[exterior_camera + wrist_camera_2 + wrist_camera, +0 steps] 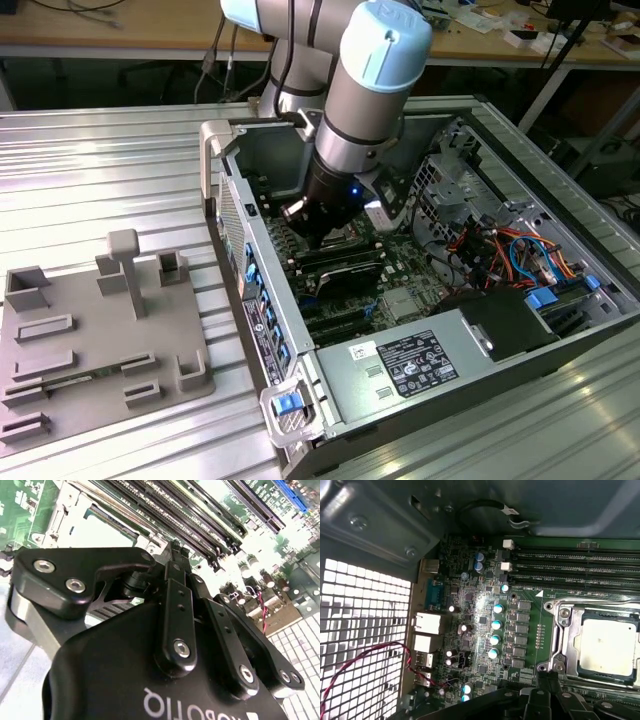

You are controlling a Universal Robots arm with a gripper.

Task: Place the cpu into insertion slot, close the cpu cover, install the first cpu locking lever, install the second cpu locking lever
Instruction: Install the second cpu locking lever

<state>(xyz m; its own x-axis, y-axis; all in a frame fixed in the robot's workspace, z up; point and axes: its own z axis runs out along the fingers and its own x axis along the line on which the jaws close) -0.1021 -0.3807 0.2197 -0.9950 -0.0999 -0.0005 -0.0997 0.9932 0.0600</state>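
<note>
Black and close up in the second wrist view, the pincer (pixel 172 547) hangs over the green motherboard (pixel 470 605), and it is shut. In the exterior view the pincer (pixel 318 238) reaches down into the open computer case (pixel 400 365), just above the board. The cpu (pixel 607 647) lies flat in the insertion slot (pixel 563 625), its pale metal top facing up; the pincer is near the slot but apart from the chip. The cpu cover (pixel 576 645) appears to lie down around the chip's edges as a thin silver frame. Long black memory slots (pixel 580 567) run just beside the insertion slot, and a row of round capacitors (pixel 496 625) stands near it on another side. Well apart from the slot, outside the case, a grey moulded holder (pixel 90 340) rests on the ribbed metal counter (pixel 100 160)
</note>
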